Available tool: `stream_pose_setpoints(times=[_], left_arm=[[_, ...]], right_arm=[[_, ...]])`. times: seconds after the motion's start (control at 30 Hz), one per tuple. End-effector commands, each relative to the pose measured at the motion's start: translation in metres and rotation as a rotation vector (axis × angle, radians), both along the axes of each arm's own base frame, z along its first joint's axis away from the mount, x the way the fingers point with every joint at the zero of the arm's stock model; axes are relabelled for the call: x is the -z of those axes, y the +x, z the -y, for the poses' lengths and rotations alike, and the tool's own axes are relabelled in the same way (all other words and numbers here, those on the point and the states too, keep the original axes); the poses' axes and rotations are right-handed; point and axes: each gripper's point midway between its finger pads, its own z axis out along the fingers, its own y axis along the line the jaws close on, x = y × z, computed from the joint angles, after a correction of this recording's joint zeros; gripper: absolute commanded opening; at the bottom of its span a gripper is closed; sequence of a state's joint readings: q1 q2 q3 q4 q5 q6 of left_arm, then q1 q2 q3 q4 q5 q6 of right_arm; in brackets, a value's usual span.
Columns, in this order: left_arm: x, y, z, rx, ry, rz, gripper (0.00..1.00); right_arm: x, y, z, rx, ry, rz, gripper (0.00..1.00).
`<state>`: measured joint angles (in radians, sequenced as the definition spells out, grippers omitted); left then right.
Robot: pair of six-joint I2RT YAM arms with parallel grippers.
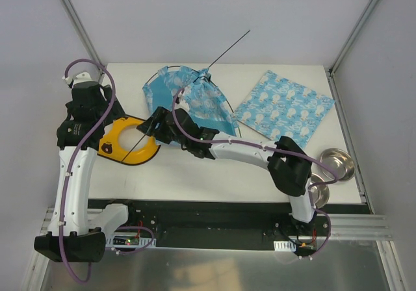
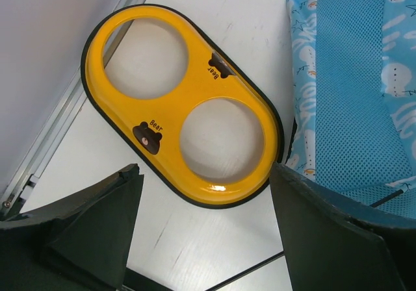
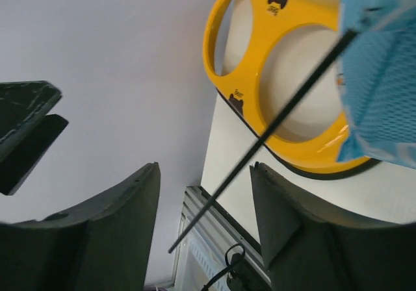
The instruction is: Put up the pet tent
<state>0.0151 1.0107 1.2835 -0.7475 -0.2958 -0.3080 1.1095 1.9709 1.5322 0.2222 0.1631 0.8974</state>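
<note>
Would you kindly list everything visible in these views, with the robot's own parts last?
Light blue fabric pet tent with white animal print: one, light blue, collapsed, far middle.
Yellow oval double bowl holder: one, yellow, left side, holes empty.
Thin black flexible poles: at least two, black, one past the far edge, one across the holder.
Flat square blue-print fabric mat: one, light blue, far right.
Round steel bowls: two, silver, right edge.
White table: one, white, beneath everything.
Left arm: one, white and black, jaws open above the holder.
Right arm: one, white and black, jaws apart around a pole.
</note>
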Motion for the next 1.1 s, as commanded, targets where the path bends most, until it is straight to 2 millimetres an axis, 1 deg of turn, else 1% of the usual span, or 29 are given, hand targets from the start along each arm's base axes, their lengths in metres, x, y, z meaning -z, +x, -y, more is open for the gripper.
stream_pose_setpoints(times=[0.0, 0.17, 0.33, 0.4, 0.43, 0.5, 0.57, 0.63, 0.7, 0.8, 0.9, 0.97, 1.07], left_arm=[[-0.003, -0.006, -0.009, -0.048, 0.017, 0.007, 0.81], [-0.004, -0.007, -0.012, -0.056, 0.038, 0.006, 0.81], [0.000, -0.008, -0.013, -0.055, 0.046, -0.010, 0.81], [0.002, -0.009, -0.013, -0.054, 0.051, -0.016, 0.81], [0.003, -0.009, -0.013, -0.053, 0.055, -0.020, 0.81], [0.003, -0.010, -0.013, -0.051, 0.062, -0.023, 0.81], [0.002, -0.010, -0.013, -0.050, 0.064, -0.021, 0.82], [0.002, -0.010, -0.011, -0.038, 0.061, -0.019, 0.82], [0.002, -0.011, -0.007, -0.019, 0.047, -0.017, 0.82], [0.004, -0.012, 0.001, 0.009, 0.008, -0.010, 0.82], [0.005, -0.015, 0.011, 0.050, -0.032, 0.003, 0.82], [0.006, -0.018, 0.017, 0.076, -0.052, 0.008, 0.82], [-0.001, -0.022, 0.027, 0.125, -0.082, 0.034, 0.83]], right_arm=[[-0.044, 0.007, -0.023, 0.015, 0.125, 0.054, 0.60], [-0.029, 0.008, -0.029, 0.021, 0.116, -0.003, 0.50], [-0.017, 0.003, -0.036, 0.002, 0.124, -0.047, 0.39], [-0.011, 0.003, -0.036, 0.001, 0.119, -0.057, 0.28], [-0.011, 0.005, -0.035, 0.004, 0.123, -0.059, 0.20], [-0.016, 0.002, -0.033, -0.002, 0.132, -0.060, 0.08], [-0.023, -0.001, -0.026, -0.009, 0.138, -0.060, 0.00], [-0.031, -0.007, -0.015, -0.036, 0.136, -0.079, 0.00], [-0.044, -0.012, 0.004, -0.045, 0.148, -0.100, 0.00], [-0.057, -0.021, 0.029, -0.062, 0.160, -0.124, 0.00], [-0.068, -0.040, 0.044, -0.122, 0.169, -0.172, 0.00], [-0.074, -0.053, 0.050, -0.166, 0.179, -0.216, 0.00], [-0.088, -0.068, 0.059, -0.219, 0.191, -0.260, 0.00]])
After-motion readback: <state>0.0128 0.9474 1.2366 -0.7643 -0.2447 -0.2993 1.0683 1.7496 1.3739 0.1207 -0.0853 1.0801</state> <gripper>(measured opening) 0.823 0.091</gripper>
